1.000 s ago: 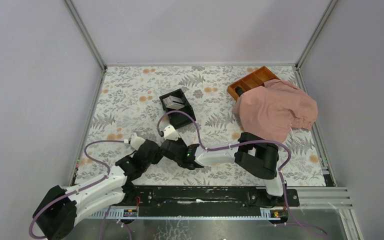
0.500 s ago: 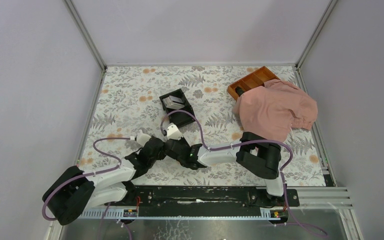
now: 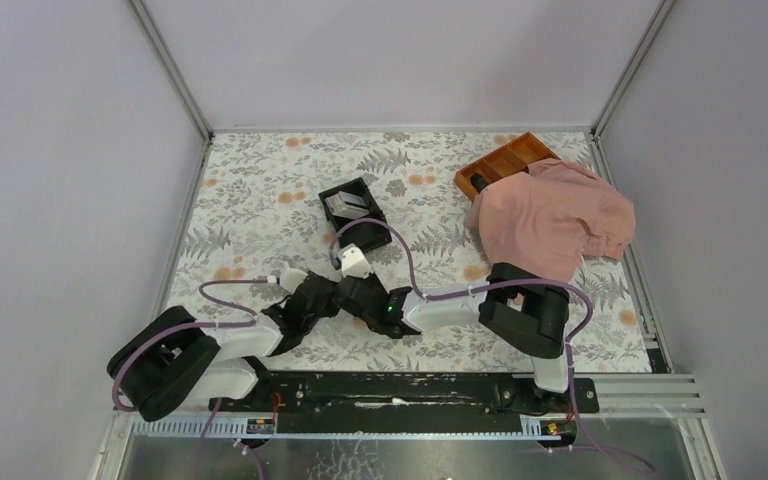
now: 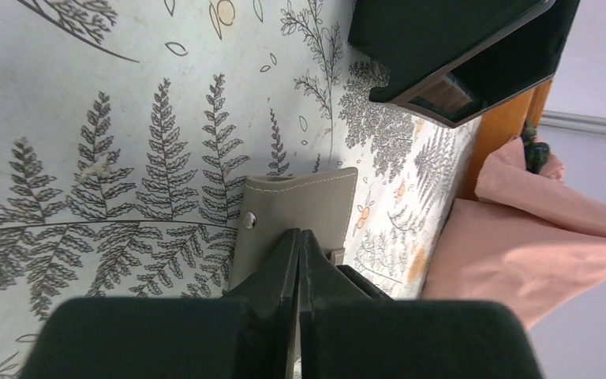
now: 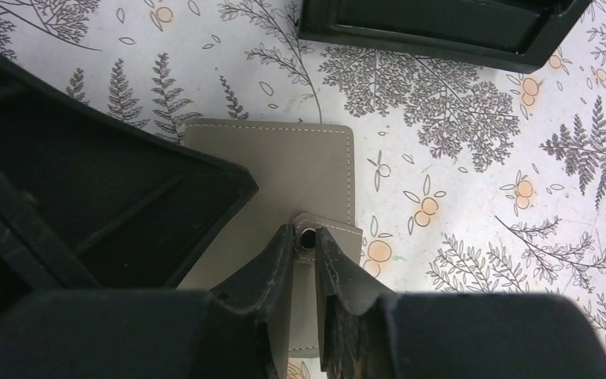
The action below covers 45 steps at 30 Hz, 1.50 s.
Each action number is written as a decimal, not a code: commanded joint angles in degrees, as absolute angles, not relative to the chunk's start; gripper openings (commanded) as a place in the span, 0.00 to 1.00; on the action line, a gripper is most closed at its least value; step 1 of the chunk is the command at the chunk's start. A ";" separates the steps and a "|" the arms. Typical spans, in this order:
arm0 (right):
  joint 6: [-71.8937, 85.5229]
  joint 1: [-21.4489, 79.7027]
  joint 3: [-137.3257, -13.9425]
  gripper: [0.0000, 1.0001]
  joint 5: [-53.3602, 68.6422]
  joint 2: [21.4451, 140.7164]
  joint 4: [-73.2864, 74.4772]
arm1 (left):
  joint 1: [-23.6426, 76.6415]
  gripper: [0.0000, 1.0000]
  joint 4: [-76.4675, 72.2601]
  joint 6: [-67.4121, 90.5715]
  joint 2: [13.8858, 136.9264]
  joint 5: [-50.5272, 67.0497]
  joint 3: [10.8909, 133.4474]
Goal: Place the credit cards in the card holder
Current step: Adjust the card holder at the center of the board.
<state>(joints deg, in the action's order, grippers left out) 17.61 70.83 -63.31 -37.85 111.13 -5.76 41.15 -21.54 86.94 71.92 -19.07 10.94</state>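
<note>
The desk wears a fern-print cover. A pink cloth at the right hides most of an orange tray; only the tray's far corner shows. A black box stands mid-desk, with a cable crossing its near compartment. From above, the two arms meet just in front of it and cover the holder completely.

The wrist views show the holder closed and flat on the desk. Its long axis runs away from the right wrist, and its far short edge faces the box, apart from it. Its near end is hidden under the fingers.

The left fingers are pressed together, tips over the holder's face. The right fingers stand with a narrow gap at the strap, its stud showing between them. Whether they pinch the strap I cannot tell.

Pale cards sit in the box's far compartment, too small to make out.
</note>
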 commanded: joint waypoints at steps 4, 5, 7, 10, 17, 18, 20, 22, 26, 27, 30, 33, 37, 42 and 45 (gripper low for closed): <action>18.35 68.07 -58.97 0.00 -34.72 107.53 -2.53 | 41.67 0.00 -16.70 90.97 77.27 -18.70 5.57; 18.62 67.65 -58.27 0.00 -34.19 106.92 -2.96 | 41.66 0.00 -16.70 91.31 77.44 -18.76 5.29; 19.24 66.85 -57.22 0.00 -33.01 105.65 -3.80 | 41.67 0.00 -16.78 91.90 77.61 -18.87 4.77; 20.65 65.03 -55.16 0.00 -30.15 103.72 -5.68 | 41.78 0.00 -16.79 92.26 77.87 -18.94 4.19; 22.27 62.17 -51.78 0.00 -28.23 99.74 -7.79 | 41.71 0.00 -16.90 92.53 77.78 -19.00 3.64; 22.36 62.01 -51.55 0.00 -28.47 99.24 -7.82 | 41.67 0.00 -16.69 92.24 77.60 -18.99 3.86; 22.60 61.39 -51.14 0.00 -28.84 98.41 -7.63 | 41.71 0.00 -15.83 91.35 76.77 -18.88 4.83; 23.07 60.54 -50.92 0.00 -29.44 97.77 -7.03 | 41.67 0.00 -14.85 90.27 75.37 -19.10 5.81; 24.38 58.71 -50.85 0.01 -30.67 97.50 -5.42 | 41.73 0.01 -12.11 86.44 71.27 -19.79 8.92; 24.66 58.36 -50.88 0.03 -31.06 97.49 -5.07 | 41.66 0.03 -11.29 85.20 69.95 -20.06 9.92; 25.53 57.69 -51.33 0.11 -32.42 97.64 -4.07 | 41.69 0.09 -10.49 81.41 67.07 -19.97 12.26; 26.00 57.35 -52.50 0.25 -33.02 98.39 -2.79 | 41.66 0.13 -9.93 77.50 64.54 -19.47 14.55; 26.36 57.24 -53.99 0.42 -33.39 99.13 -1.38 | 41.68 0.21 -6.89 73.53 60.94 -20.13 17.15; 26.31 57.31 -54.51 0.47 -33.38 97.20 -0.63 | 41.70 0.26 -4.06 72.89 55.98 -21.45 17.04; 25.49 57.35 -55.08 0.48 -33.50 95.56 0.01 | 41.67 0.29 -2.32 74.14 52.95 -22.44 15.51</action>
<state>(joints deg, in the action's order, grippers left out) 25.56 57.47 -52.34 -30.98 99.77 -1.41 41.50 -6.50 75.33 56.12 -19.55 16.25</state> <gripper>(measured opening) 0.474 0.274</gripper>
